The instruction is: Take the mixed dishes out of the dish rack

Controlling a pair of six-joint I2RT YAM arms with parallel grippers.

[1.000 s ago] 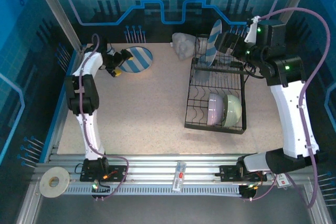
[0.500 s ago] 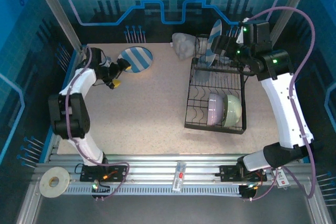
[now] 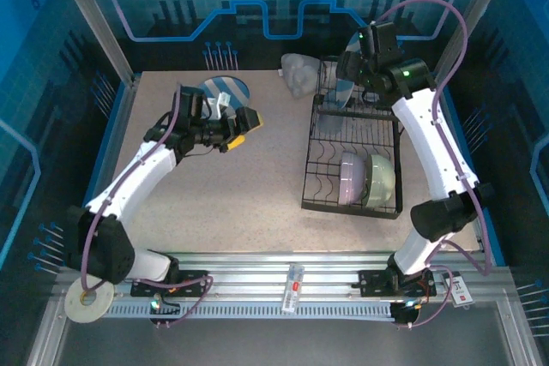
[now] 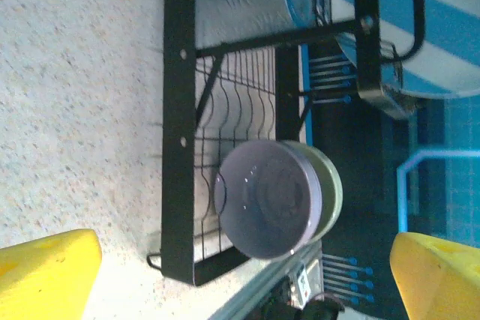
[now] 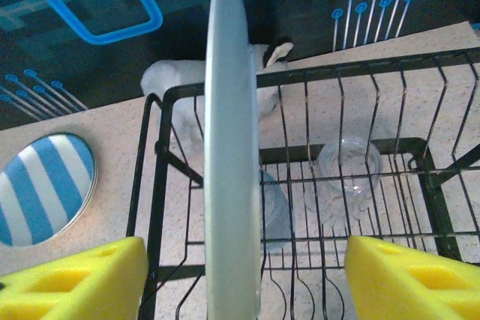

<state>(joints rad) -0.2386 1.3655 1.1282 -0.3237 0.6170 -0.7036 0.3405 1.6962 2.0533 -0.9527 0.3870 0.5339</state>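
Note:
The black wire dish rack [image 3: 351,209] stands right of centre. A striped plate [image 3: 342,94] stands upright in its back slots. My right gripper [image 3: 347,70] straddles it: in the right wrist view the plate [image 5: 231,148] is edge-on between the yellow pads [image 5: 71,279], which stand apart from it on both sides, open. A lavender bowl [image 3: 349,179] and a pale green bowl [image 3: 383,177] lean in the front section. Clear cups [image 5: 349,166] lie in the basket. My left gripper [image 3: 242,129] hovers open and empty over the table, facing the rack [image 4: 178,110].
A second striped plate [image 3: 225,90] lies flat on the table at the back left, partly under the left arm. A crumpled grey-white thing [image 3: 298,73] sits just behind the rack's left corner. A tape roll [image 3: 87,297] lies on the front rail.
The left arm swung away from the flat plate toward the table's middle. The right gripper moved left over the upright plate and its jaws narrowed around it.

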